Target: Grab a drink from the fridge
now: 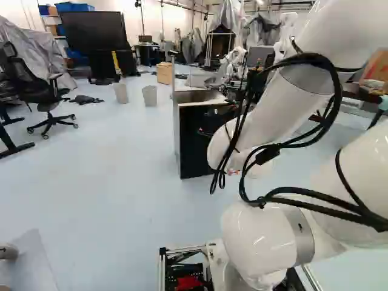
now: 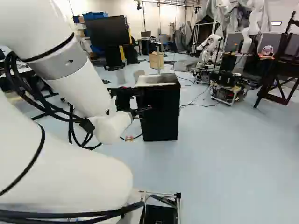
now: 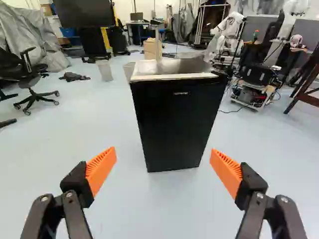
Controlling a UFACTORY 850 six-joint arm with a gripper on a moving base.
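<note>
In the right base view my gripper (image 2: 144,111) reaches out from the wrist in front of a small black fridge (image 2: 161,114). The wrist view shows the gripper (image 3: 163,169) open, its orange pads wide apart and nothing between them. Ahead of the fingers and apart from them stands the upright fridge (image 3: 177,122), its plain dark front facing me and shut. A pale, partly shiny top covers it. The arm hides part of the fridge (image 1: 195,145) in the left base view. No drink shows; the fridge's inside is hidden.
Behind the fridge are a cardboard box (image 3: 152,49) and a grey bin (image 3: 105,70). An office chair (image 3: 31,84) stands to one side. Another robot (image 3: 254,87) on a wheeled base is on the other side, near a dark wooden frame (image 2: 280,70).
</note>
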